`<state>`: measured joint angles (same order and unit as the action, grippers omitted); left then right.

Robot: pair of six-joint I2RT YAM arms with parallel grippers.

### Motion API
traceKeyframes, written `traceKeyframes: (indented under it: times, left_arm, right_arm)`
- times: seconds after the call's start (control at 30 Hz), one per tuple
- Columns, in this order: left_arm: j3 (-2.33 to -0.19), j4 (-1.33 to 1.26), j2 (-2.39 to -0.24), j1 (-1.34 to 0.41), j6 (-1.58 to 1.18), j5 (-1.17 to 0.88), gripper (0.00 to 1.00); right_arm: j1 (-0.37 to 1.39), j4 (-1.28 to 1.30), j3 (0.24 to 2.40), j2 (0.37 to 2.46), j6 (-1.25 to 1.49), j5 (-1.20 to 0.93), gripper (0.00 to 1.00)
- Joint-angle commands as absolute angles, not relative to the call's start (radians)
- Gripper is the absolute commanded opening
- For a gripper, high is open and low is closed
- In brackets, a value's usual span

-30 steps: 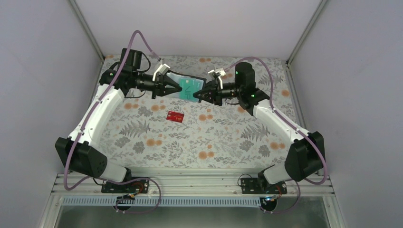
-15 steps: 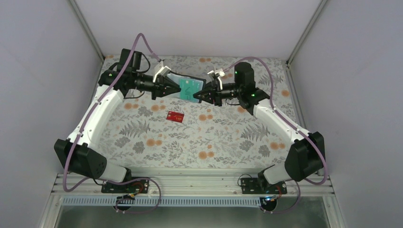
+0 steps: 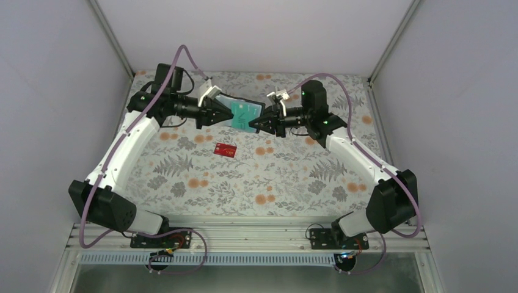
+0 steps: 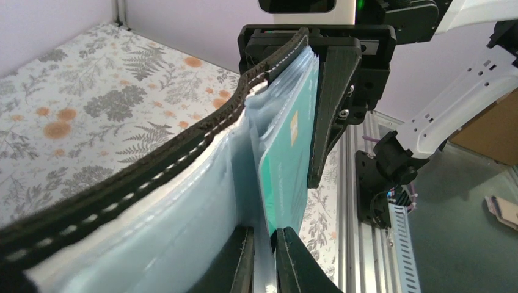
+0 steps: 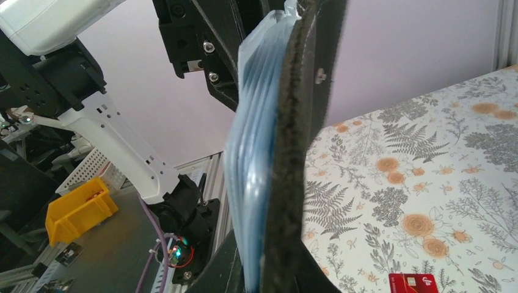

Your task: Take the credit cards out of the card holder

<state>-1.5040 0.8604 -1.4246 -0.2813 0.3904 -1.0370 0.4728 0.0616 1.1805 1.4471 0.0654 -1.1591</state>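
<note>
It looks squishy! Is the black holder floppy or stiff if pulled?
Probably floppy: the holder cover bends in a curve. Its clear sleeves look thin and smooth, so they are likely slippery.

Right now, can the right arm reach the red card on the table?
Probably not yet. The way to the red card is open, but the right claw is shut on the holder, held aloft with the left claw; it must let go first.
</note>
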Motion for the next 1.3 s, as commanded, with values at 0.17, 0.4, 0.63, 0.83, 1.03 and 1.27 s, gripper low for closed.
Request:
traceKeyframes:
  times: [0.17,0.4,0.63,0.83,1.03,1.27]
  left_arm:
    - [-1.517,0.804,-1.457,-0.322,0.387,-1.020,0.22]
    - [-1.524,0.825,-1.461,-0.331,0.417,-1.090,0.17]
    - [-1.551,0.903,-1.434,-0.326,0.499,-1.187,0.02]
    - [-1.529,0.911,-1.411,-0.295,0.516,-1.186,0.02]
    - [-1.523,0.915,-1.414,-0.294,0.518,-1.190,0.02]
    - [-1.512,0.917,-1.404,-0.289,0.525,-1.186,0.02]
  right_arm:
    - [0.519,0.086,1.230,1.395,-0.009,-1.290,0.04]
    - [0.523,0.093,1.232,1.388,-0.023,-1.290,0.04]
    - [0.517,0.149,1.237,1.385,-0.076,-1.271,0.04]
    - [0.499,0.148,1.230,1.381,-0.058,-1.238,0.24]
    - [0.498,0.104,1.227,1.384,-0.017,-1.252,0.21]
    - [0.490,0.099,1.212,1.374,-0.016,-1.219,0.04]
